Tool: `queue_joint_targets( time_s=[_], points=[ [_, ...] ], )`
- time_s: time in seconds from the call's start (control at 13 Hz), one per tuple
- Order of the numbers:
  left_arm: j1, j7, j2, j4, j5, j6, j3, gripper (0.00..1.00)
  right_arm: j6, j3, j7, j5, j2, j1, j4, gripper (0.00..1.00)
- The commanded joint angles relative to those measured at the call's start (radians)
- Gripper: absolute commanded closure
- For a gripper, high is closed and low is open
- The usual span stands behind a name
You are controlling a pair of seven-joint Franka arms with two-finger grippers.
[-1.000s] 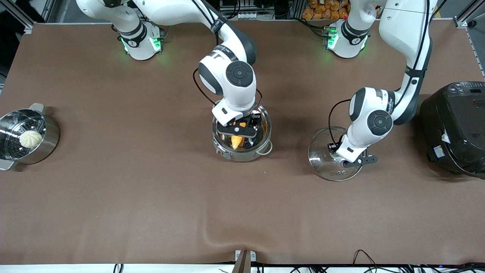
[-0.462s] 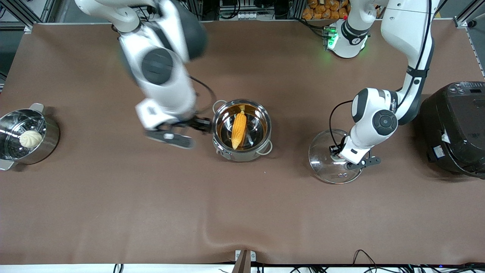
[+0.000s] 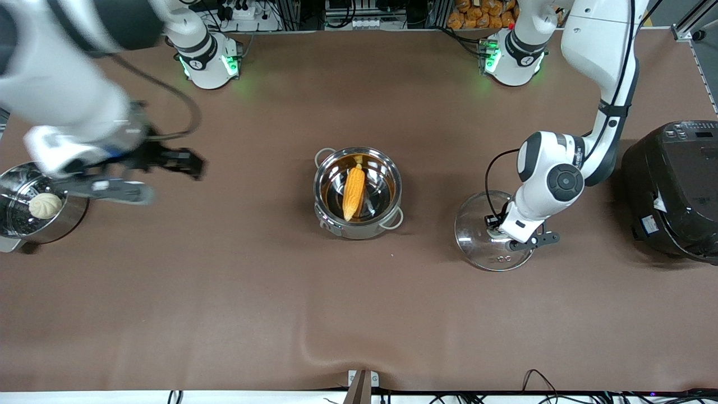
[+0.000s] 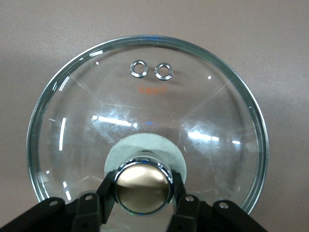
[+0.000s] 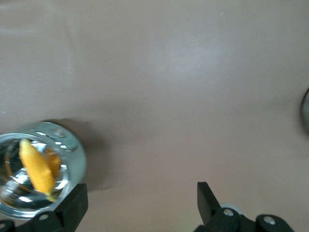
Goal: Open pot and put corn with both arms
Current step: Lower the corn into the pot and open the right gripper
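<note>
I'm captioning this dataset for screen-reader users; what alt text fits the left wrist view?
The left end effector grips the shiny round knob of a clear glass lid resting on the brown table, one finger on each side of the knob. Two small metal-ringed vent holes sit near the lid's rim.

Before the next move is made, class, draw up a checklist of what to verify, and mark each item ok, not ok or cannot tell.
1. Corn lies inside the pot: ok.
2. Pot is open, lid off on the table beside it: ok.
3. Left pincer closed on the lid's knob: ok.
4. Right pincer open and empty, away from the pot: ok.
5. Lid is lifted off the table: cannot tell.
</note>
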Motion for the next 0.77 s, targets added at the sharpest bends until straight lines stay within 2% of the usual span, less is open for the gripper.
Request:
queue_joint_targets(
  time_s=[0.0,0.08,0.15,0.23,0.31,0.54,0.69],
  points=[
    [0.003,0.026,-0.008,0.006,-0.03,0.012,-0.003,1.0,0.051,0.031,-0.151,0.012,-0.1,-0.171,-0.107,0.0],
    [0.003,0.017,-0.008,0.004,-0.031,0.012,-0.003,0.89,0.126,0.031,-0.172,0.015,-0.158,-0.211,-0.189,0.0],
    [0.0,0.01,-0.008,0.006,-0.031,0.012,-0.003,0.52,0.165,0.031,-0.197,0.014,-0.198,-0.231,-0.257,0.0],
    [-0.002,0.009,-0.006,0.006,-0.031,0.012,-0.003,0.05,0.172,0.031,-0.212,0.014,-0.229,-0.258,-0.305,0.0],
    [-0.002,0.015,-0.008,0.006,-0.031,0.012,-0.002,0.0,0.172,0.031,-0.223,0.014,-0.249,-0.277,-0.339,0.0],
    [0.012,0.027,-0.035,0.007,-0.025,0.0,0.0,0.0,0.21,0.031,-0.312,0.008,-0.293,-0.302,-0.405,0.0],
    [0.014,0.058,-0.091,0.007,-0.017,-0.051,0.004,0.0,0.271,0.031,-0.321,0.003,-0.319,-0.303,-0.477,0.0]
  ],
)
